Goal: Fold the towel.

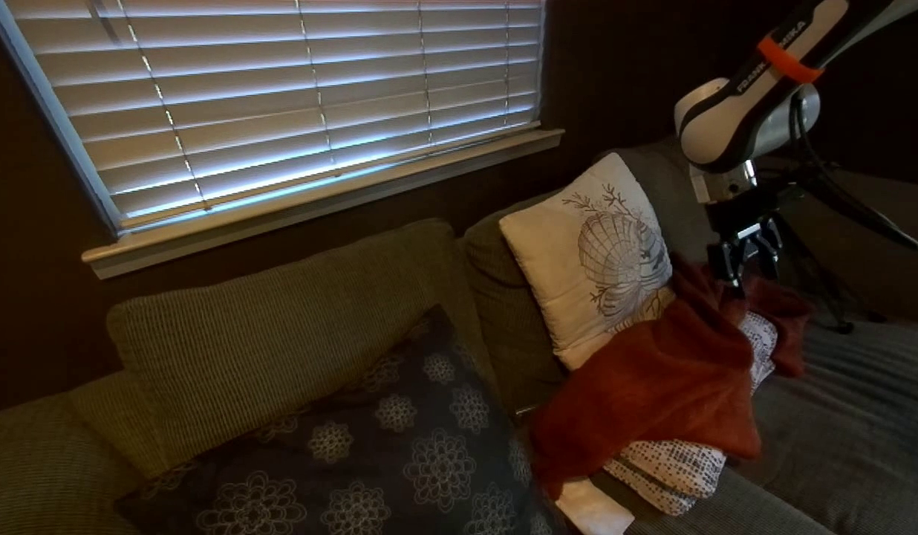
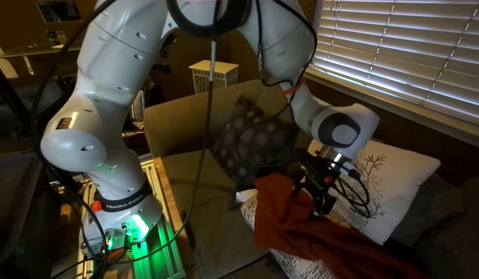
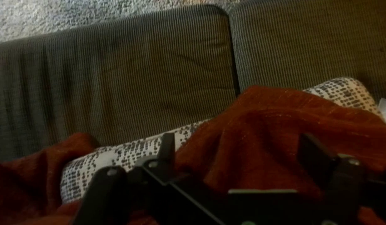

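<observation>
The sofa (image 1: 281, 334), ribbed and grey-green, carries all soft goods noted here; the shell-print cushion (image 1: 589, 267) leans on its backrest and serves as reference. The window blind (image 1: 303, 104) hangs above and behind the shell-print cushion, slats lowered. The Franka Panda arm (image 2: 115, 66) has its base across the seat from the shell-print cushion and its wrist bent down in front of it. The white slatted stand (image 2: 215, 75), box-shaped, is well apart from the shell-print cushion, beyond the armrest; its interior cannot be made out.

The rust-red towel (image 1: 659, 379) lies rumpled just in front of the shell-print cushion. The dark flower-print cushion (image 1: 399, 438) rests well apart from the shell-print cushion, toward the armrest. Dot-patterned white fabric (image 1: 671, 464) lies beneath the towel, its edges protruding.

The gripper (image 3: 238, 142) points down over the towel, in front of the shell-print cushion. Its fingers (image 3: 314, 156) stand wide apart, towel cloth visible between them; contact cannot be confirmed. A small white piece (image 1: 593, 509), material undetermined, sits just beside the towel.
</observation>
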### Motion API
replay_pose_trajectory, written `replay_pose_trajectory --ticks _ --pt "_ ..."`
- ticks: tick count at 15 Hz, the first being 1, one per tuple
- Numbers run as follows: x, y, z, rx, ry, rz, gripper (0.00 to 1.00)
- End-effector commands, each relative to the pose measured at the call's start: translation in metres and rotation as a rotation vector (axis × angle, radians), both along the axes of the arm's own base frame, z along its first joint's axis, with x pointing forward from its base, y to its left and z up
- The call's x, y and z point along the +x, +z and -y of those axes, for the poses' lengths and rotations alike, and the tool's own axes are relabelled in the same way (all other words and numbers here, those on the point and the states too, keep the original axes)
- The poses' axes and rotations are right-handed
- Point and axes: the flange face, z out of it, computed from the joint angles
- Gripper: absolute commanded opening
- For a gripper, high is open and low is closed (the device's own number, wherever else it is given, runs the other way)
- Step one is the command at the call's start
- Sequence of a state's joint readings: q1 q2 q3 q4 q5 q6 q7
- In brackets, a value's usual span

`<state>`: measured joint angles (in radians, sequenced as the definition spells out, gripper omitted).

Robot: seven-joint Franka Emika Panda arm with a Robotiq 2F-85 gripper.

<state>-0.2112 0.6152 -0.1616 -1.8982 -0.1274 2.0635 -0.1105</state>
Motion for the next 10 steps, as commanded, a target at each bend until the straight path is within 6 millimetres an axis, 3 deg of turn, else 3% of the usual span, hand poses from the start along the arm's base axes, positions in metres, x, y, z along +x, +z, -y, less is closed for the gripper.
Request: replay_pose_trajectory --ticks 1,5,10 --pt "-0.024 0.066 -0.024 -0.072 0.073 0.166 1.00" --pt "-0.036 0.125 -0.049 -0.095 0.147 0.378 1.00" --pt "-0.055 0.168 -0.065 -0.055 0.116 0.570 1.00"
